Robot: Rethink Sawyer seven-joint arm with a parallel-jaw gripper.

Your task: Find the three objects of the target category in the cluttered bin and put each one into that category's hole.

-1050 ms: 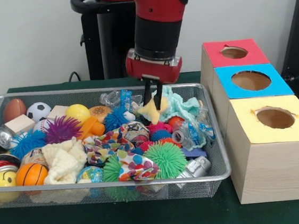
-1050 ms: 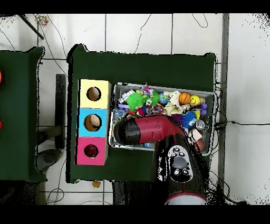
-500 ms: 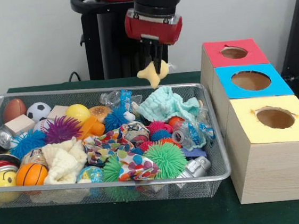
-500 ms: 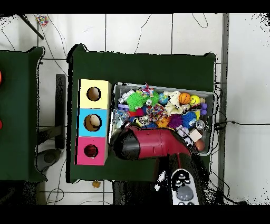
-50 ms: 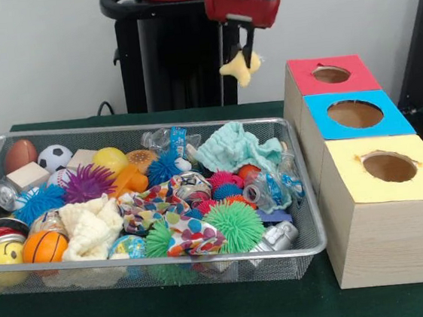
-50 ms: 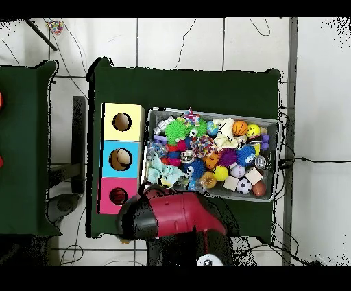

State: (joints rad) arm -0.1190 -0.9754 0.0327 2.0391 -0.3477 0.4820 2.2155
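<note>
You have a wire bin [image 5: 310, 228] crowded with spiky balls, sports balls, cloths and cans, with a mint cloth [image 5: 234, 147] near its far right corner. Beside it sit three boxes: red hole box [image 5: 331, 75], blue hole box [image 5: 354, 114], yellow hole box [image 5: 389, 167]. Your arm [image 6: 171, 216] hangs high over the table's far edge, left of the red hole box. The gripper [image 5: 245, 56] pinches a small pale yellow plush toy, dangling in the air, clear of the bin.
</note>
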